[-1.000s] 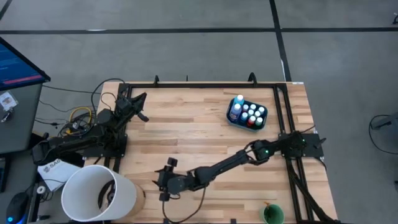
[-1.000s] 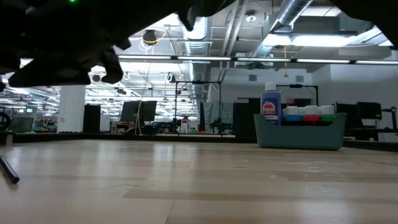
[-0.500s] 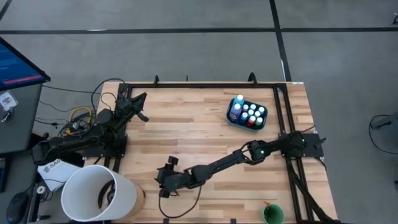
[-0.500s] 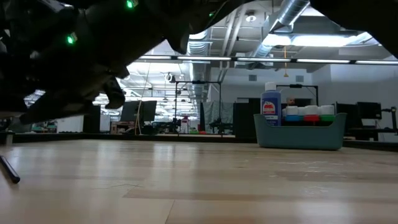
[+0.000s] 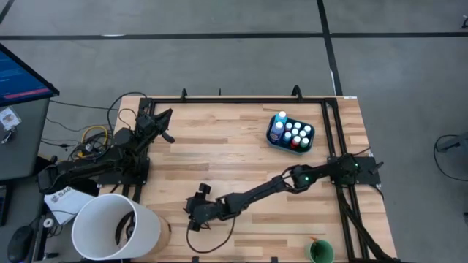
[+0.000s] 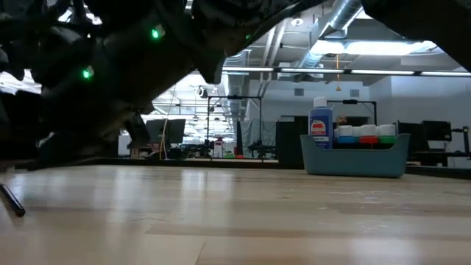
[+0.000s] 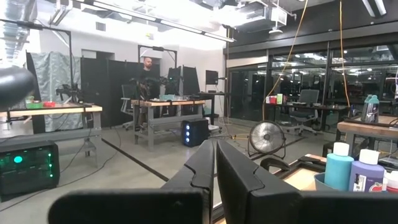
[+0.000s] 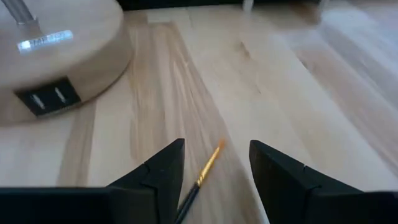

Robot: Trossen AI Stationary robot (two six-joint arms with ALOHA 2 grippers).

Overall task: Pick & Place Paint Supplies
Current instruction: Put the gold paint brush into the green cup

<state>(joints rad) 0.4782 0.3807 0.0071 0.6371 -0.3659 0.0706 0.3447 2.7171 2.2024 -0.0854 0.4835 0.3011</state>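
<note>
A thin paint brush (image 8: 205,167) with a gold ferrule and a dark handle lies flat on the wooden table, near its front left. My right gripper (image 8: 217,150) is open and low over the brush, one finger on each side and neither touching it; in the high view the right gripper (image 5: 192,218) reaches far to the left. A thin dark stick (image 6: 12,199) shows at the left edge of the low view. The teal tub (image 5: 290,134) at the far right holds white-capped paint bottles (image 6: 358,134) and a taller blue one (image 6: 320,125). My left gripper (image 7: 216,168) is shut, parked at the far left.
A big white bucket (image 5: 117,226) stands at the near left corner, close to the right gripper. A round wooden base (image 8: 59,59) sits just beyond the brush. A green cup (image 5: 319,252) is at the near right. A person (image 7: 147,68) stands far off in the room.
My right gripper has come down toward the table and the brush, tipping a little more downward; in the low view its dark bulk has sunk lower at the left. The brush and the tub have stayed put.
</note>
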